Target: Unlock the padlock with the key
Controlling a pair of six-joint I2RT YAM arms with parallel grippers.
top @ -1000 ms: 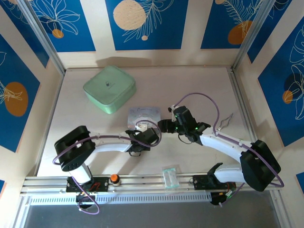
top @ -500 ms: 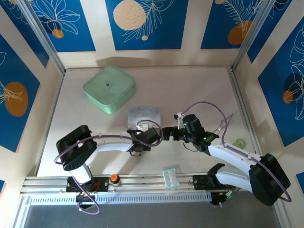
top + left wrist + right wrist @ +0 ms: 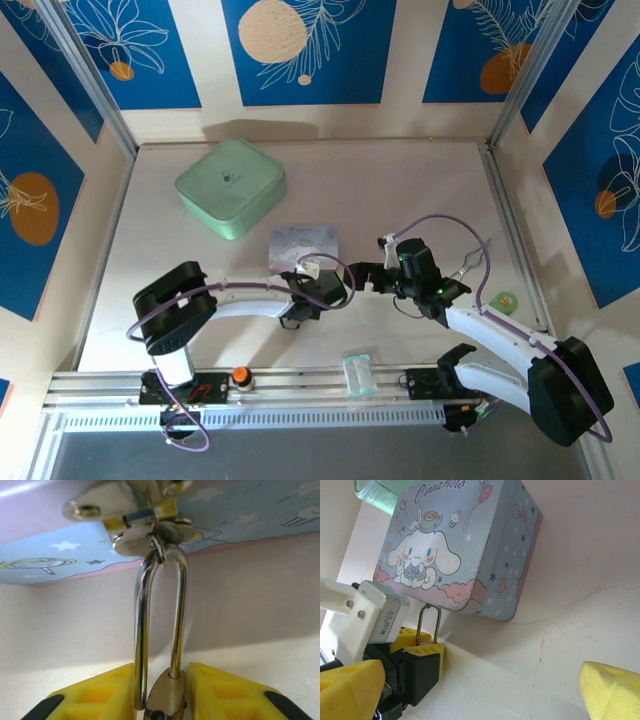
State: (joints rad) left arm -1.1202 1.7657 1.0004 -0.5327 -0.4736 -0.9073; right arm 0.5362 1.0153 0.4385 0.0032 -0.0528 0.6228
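Blue walls [image 3: 310, 50] with leaf drawings stand around a pale table [image 3: 420, 190]. From above, a green box [image 3: 230, 187] sits far and left, and a cartoon tin [image 3: 305, 243] lies in the middle. My left claw [image 3: 312, 274] is at the tin's near side, and my right claw [image 3: 358, 277] is just to its right.

On my left wrist camera, the padlock [image 3: 141, 640] has its silver loop hooked through the tin's clasp [image 3: 140, 502]. My yellow pads [image 3: 100, 692] squeeze its body from both sides.

On my right wrist camera, my right claw's yellow fingers [image 3: 350, 690] are wide apart. The padlock hangs from the tin in my left claw.
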